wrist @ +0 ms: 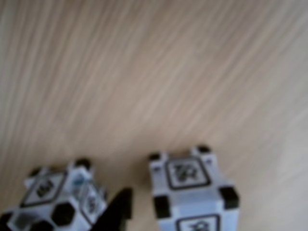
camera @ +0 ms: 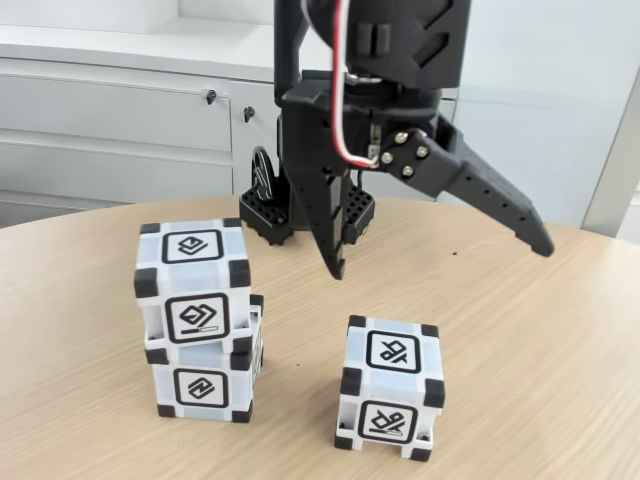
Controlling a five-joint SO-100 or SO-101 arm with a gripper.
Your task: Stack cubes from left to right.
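Two stacked cubes (camera: 200, 320) blur at wrist view's edge; hand (camera: 440, 260) spread.

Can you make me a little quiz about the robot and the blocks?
1. How many white plastic cubes with black corners sit on the wooden table?
2. True or false: the gripper is open and holds nothing.
3. Which cube stands alone: A) the stack's top cube, B) the stack's bottom cube, C) the right cube?

Key: 1. three; 2. true; 3. C
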